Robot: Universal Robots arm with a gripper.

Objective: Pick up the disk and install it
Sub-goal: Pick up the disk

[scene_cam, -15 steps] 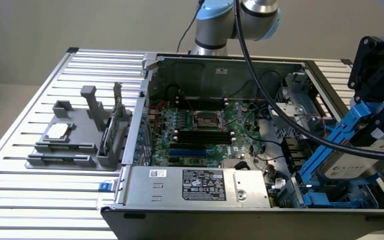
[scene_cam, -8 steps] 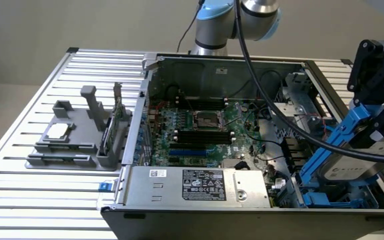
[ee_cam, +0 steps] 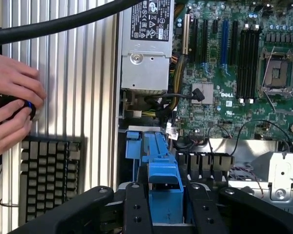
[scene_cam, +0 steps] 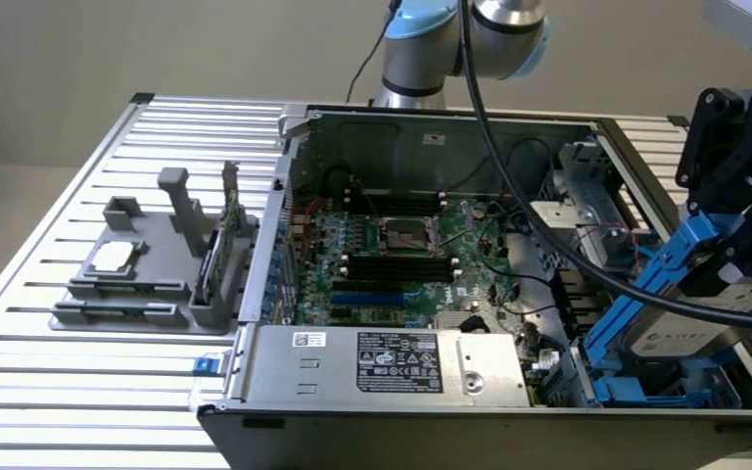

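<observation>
The disk [scene_cam: 681,341], a silver-grey drive with a white label in a bright blue carrier bracket [scene_cam: 650,289], hangs tilted over the front corner of the open computer case [scene_cam: 429,117], on the exterior view's right. My gripper [scene_cam: 739,266] is shut on it from above. In the wrist view the blue bracket [ee_cam: 162,170] sits clamped between my black fingers [ee_cam: 136,209]. The disk's lower end reaches down into the blue drive bay [scene_cam: 664,394]. The drive's far side is hidden behind my gripper.
Inside the case lie the motherboard [scene_cam: 390,255] and the grey labelled power-supply box [scene_cam: 390,362]. A black cable [scene_cam: 520,176] crosses above it. A grey fixture stand [scene_cam: 154,264] holding a small silver chip [scene_cam: 113,257] stands on the slatted table. A person's hands [ee_cam: 10,107] and a keyboard [ee_cam: 49,170] lie beside the case.
</observation>
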